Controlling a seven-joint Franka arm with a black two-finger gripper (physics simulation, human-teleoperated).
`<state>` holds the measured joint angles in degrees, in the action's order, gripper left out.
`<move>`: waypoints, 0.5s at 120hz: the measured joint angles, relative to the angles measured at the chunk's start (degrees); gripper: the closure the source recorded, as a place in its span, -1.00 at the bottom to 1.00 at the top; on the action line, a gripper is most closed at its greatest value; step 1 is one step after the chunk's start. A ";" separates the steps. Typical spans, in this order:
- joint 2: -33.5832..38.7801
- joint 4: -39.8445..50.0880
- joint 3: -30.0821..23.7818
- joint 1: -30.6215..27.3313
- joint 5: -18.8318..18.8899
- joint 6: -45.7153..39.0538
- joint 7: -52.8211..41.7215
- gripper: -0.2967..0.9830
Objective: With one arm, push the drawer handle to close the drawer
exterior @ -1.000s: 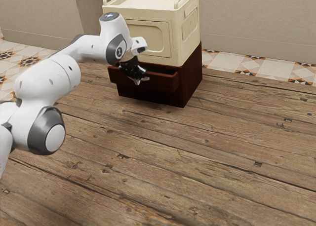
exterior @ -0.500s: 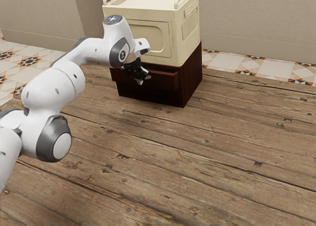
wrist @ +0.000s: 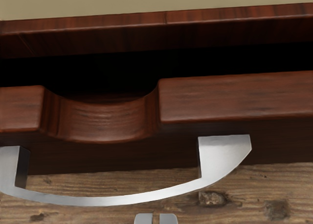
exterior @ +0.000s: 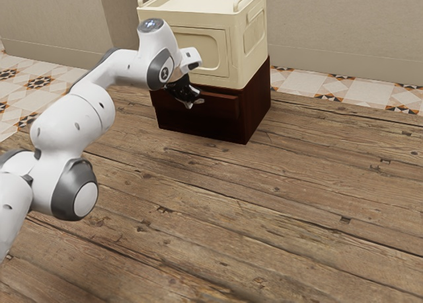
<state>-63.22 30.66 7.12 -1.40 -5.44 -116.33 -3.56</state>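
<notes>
Drawer: ajar, center top of the exterior view, under the cream box; dark gap behind its front runs across the wrist view.
Cabinet edge: along the far side of that gap, roughly in line with the drawer front.
Wood floor: bare planks across the lower and right parts of the exterior view; room there.
Cream box: on top of the dark cabinet, right above the drawer; limits room overhead.
Wall: behind the cabinet, upper right; patterned tiles at its foot.
Arm: in from the left edge, in front of the cabinet's left part.
Handle: curved metal, bowed out from the drawer front, scooped notch in the front's top edge beside it.
Pincer: at the drawer front, narrow, tips side by side with a thin slit, nothing between; just beside the handle bow, contact can't be told.
</notes>
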 joint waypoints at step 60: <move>-2.04 -1.14 -0.26 0.00 1.67 -5.85 0.76 0.69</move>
<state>-65.27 29.52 6.86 -1.40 -3.77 -122.18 -2.79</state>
